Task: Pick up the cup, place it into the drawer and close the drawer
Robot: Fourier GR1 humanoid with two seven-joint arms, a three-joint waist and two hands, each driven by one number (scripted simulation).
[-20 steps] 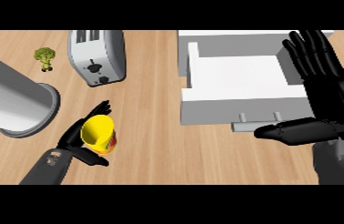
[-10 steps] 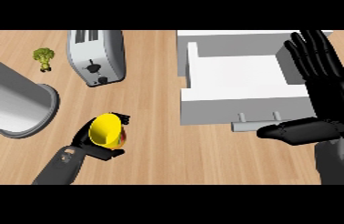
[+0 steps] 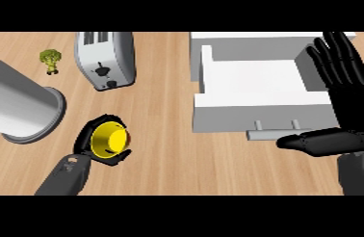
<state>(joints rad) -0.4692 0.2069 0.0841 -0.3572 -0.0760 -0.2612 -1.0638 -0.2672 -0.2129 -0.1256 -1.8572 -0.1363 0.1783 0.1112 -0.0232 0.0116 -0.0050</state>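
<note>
Near the lower left of the wooden surface [image 3: 167, 149], the left hand [image 3: 84, 139] was curled round the yellow cup [image 3: 111, 138], dark fingers wrapping its rim on the left and underneath. The cup's mouth faced upward toward the view, so its yellow inside showed. Whether it was lifted clear of the surface could not be told. It was well apart from the drawer [image 3: 263, 113], which stood pulled open at the right, white, its front wall and bar handle [image 3: 274, 134] toward the robot.

At the right edge, the right hand [image 3: 348, 111] was open, fingers [image 3: 340, 58] straight and pointing up alongside the drawer's right wall, thumb [image 3: 316, 142] stretched out to the left just below the handle. It held nothing.

Beside the cup, up and to the left, stood a large grey cylinder [image 3: 25, 108], its wide base nearest the cup. Farther back sat a silver toaster [image 3: 105, 59], with a small piece of broccoli [image 3: 50, 60] to its left.
</note>
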